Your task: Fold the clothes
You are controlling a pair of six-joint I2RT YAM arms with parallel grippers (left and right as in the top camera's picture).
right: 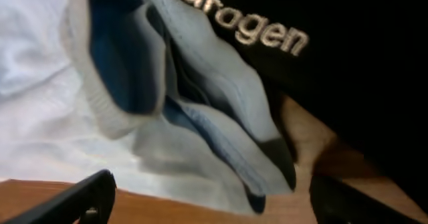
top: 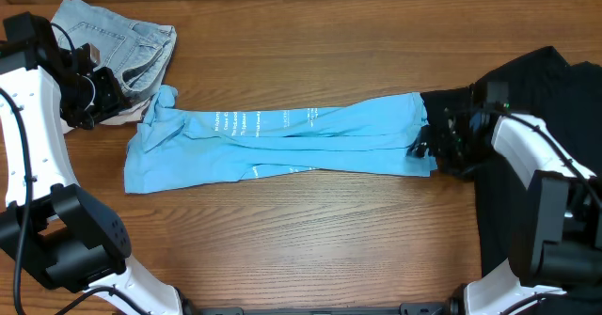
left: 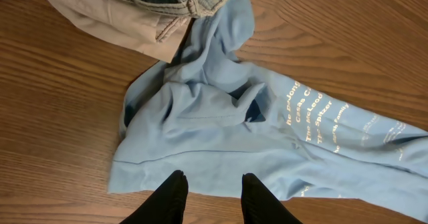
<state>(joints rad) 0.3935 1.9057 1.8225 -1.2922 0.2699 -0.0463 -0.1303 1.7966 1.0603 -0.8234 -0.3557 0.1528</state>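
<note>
The sky-blue cotton T-shirt with white lettering point(top: 282, 141) lay drawn out in a long, loosely doubled band across the middle of the wooden surface point(top: 301, 230). It looked light, limp and wrinkle-prone, so it would sag wherever it was unsupported. The layered hem at its right end and the bunched collar end at its left seemed the fair places to pinch.

The right pincer point(right: 212, 184) stood wide at that hem, gripping nothing. The left pincer point(left: 215, 196) was narrowly parted over the shirt's left edge. It appeared empty.

A white-lettered black T-shirt point(top: 541, 80) touched the right end. Crumpled pale denim point(top: 118, 33) over beige cloth point(left: 100, 17) crowded the left end and could snag a fold.
</note>
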